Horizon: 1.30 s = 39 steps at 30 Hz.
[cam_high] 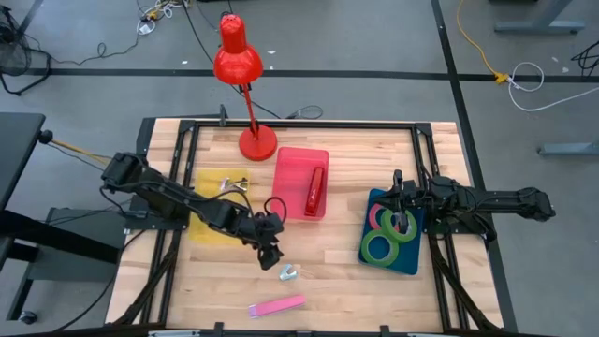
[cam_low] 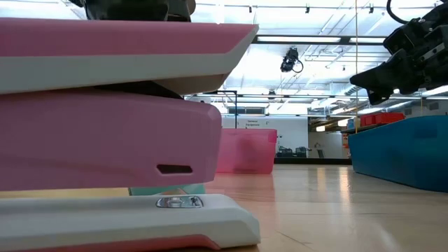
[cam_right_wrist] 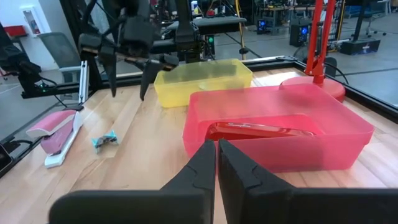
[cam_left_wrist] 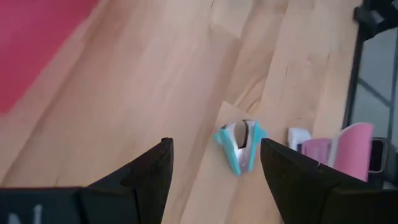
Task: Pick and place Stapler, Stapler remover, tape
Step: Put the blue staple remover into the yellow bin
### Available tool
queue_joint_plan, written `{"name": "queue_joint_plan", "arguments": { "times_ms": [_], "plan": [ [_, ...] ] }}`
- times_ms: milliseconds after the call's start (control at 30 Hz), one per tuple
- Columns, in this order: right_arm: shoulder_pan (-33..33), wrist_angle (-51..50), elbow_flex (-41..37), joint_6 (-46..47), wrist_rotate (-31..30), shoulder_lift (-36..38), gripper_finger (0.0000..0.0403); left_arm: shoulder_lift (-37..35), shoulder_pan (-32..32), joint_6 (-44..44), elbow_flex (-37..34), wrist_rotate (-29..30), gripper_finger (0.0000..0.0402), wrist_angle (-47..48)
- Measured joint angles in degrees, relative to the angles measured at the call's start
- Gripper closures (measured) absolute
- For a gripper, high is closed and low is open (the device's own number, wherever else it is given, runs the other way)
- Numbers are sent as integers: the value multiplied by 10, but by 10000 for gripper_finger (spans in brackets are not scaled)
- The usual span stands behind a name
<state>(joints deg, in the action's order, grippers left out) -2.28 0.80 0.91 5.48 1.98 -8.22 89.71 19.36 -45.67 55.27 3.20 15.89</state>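
Note:
A small teal and silver stapler remover lies on the wood toward the table's near edge. My left gripper hangs open just left of it and above it, slanting down, touching nothing. A pink stapler lies flat by the near edge. A red stapler lies in the red bin. Green and pinkish tape rolls lie in the blue bin. My right gripper waits shut over the blue bin's far edge.
A yellow bin at the left holds another metal stapler remover. A red desk lamp stands at the far edge behind the red bin. The teal and silver stapler remover and the pink stapler lie between the red bin and the near edge.

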Motion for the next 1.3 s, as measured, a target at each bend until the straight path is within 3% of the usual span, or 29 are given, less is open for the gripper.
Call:
{"name": "queue_joint_plan", "arguments": {
  "times_ms": [433,867,1300],
  "plan": [
    [0,0,0,0,0,0,382,53,29,5,8,2,179,-53],
    [0,0,0,0,0,0,382,98,53,28,144,16,186,65],
    [0,0,0,0,0,0,382,169,37,-6,169,22,187,131]
  ]
}}
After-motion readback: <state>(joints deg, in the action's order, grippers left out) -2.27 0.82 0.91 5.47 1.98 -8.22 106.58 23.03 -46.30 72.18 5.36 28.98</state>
